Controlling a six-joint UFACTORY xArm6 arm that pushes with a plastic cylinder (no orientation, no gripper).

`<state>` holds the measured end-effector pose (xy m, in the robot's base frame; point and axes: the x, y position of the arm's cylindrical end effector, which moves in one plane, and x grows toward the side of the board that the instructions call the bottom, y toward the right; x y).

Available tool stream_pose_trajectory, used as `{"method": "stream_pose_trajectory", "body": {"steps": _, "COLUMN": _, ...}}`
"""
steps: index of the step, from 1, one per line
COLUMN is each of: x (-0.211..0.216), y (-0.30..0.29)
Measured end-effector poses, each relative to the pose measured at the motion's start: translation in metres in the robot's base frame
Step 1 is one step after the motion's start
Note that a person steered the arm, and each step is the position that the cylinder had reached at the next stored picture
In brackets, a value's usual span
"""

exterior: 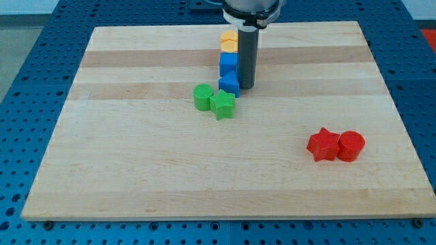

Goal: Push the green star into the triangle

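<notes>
The green star (222,104) lies near the board's middle, touching a green round block (202,96) on its left. Just above and to the right of the star sits a blue triangle (229,83), its lower edge close to or touching the star. My tip (246,87) stands right beside the blue triangle's right side, above and right of the star. Above the triangle a blue block (228,62) and a yellow block (229,41) form a column running toward the view's top.
A red star (323,144) and a red round block (351,145) sit together at the view's lower right. The wooden board (136,170) ends in edges on all sides, with a blue perforated table around it.
</notes>
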<state>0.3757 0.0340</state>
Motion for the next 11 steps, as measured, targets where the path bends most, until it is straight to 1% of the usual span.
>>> {"method": "stream_pose_trajectory", "body": {"steps": 1, "x": 0.004, "y": 0.01}}
{"method": "stream_pose_trajectory", "body": {"steps": 2, "x": 0.024, "y": 0.019}}
{"method": "stream_pose_trajectory", "body": {"steps": 4, "x": 0.086, "y": 0.018}}
{"method": "stream_pose_trajectory", "body": {"steps": 5, "x": 0.102, "y": -0.004}}
{"method": "stream_pose_trajectory", "body": {"steps": 6, "x": 0.103, "y": -0.034}}
{"method": "stream_pose_trajectory", "body": {"steps": 7, "x": 0.1, "y": -0.052}}
{"method": "stream_pose_trajectory", "body": {"steps": 10, "x": 0.07, "y": -0.053}}
{"method": "stream_pose_trajectory", "body": {"steps": 11, "x": 0.068, "y": -0.047}}
